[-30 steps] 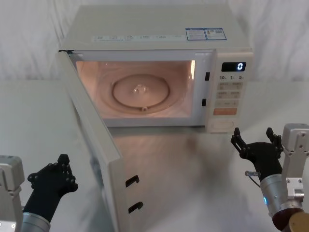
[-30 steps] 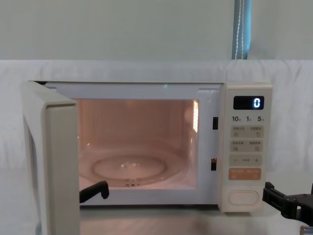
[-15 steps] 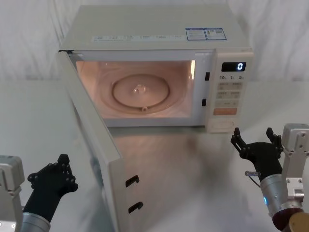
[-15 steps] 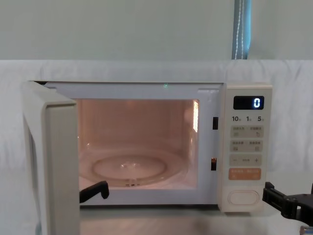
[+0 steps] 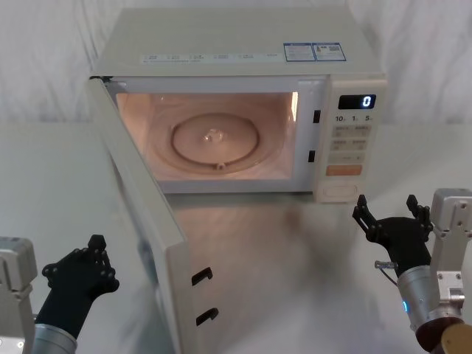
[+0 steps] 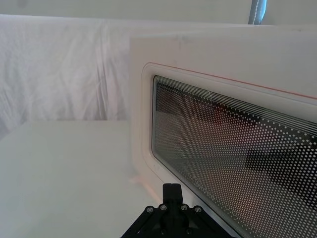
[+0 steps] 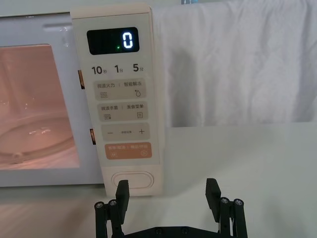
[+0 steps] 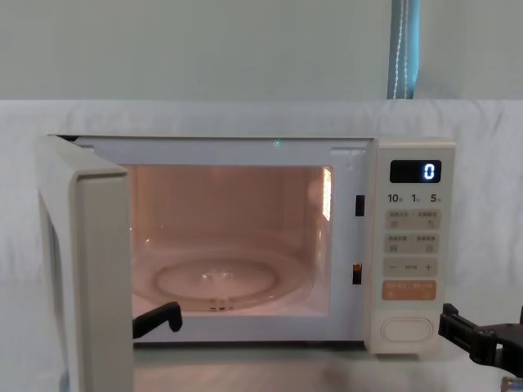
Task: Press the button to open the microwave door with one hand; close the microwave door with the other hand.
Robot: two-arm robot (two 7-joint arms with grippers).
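A: Where does the door [image 5: 147,221] stand now?

B: Swung wide open on its hinge, reaching out over the counter [image 5: 295,251] toward the left tool [image 5: 82,271]. The lit inside and its glass plate [image 5: 214,140] are bare to see.

A: How will it handle?

B: I judge it stiff and light on the hinge. No grip is needed; a flat push on its outer face, near the free edge just beside the left tool, should do.

A: And that tool?

B: Low and outside the door, wrist facing the window; its fingers look bunched, but I cannot tell.

A: The right one?

B: The right tool [image 7: 168,196] hangs spread open and empty, just in front of the button [image 7: 132,180].
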